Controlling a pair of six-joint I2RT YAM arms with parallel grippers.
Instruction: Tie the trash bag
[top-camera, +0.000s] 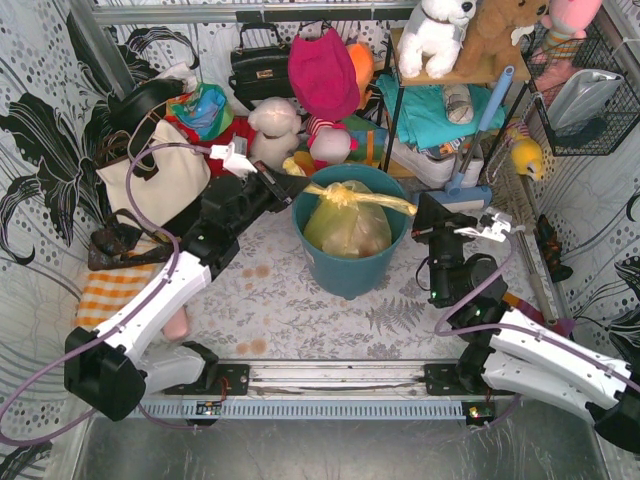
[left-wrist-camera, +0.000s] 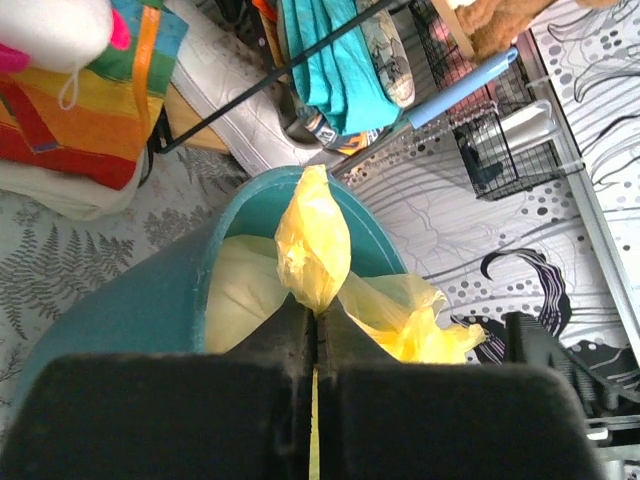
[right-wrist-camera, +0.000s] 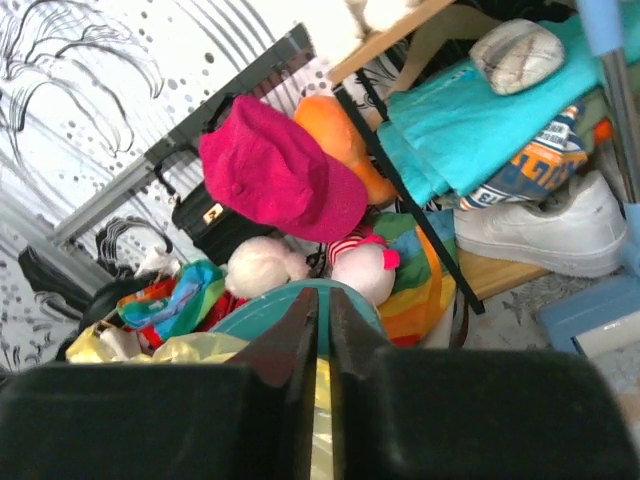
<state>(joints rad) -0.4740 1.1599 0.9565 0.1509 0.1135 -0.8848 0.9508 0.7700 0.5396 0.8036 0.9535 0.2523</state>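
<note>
Your trash bag (top-camera: 348, 225) sits inside the teal bin (top-camera: 345, 278) at mid-table. Your left gripper (top-camera: 292, 186) is clamped on the bag's left tail, your right gripper (top-camera: 420, 210) on its right tail, with the gathered top between them.

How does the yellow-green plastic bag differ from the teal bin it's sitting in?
The thin translucent yellow-green trash bag is crinkled and see-through; the round teal plastic bin is smooth and opaque. The bag's top is drawn sideways into two strands, pinched by the left gripper and right gripper; the bin's rim is an even circle. Both are plastic, bag inside bin.
</note>
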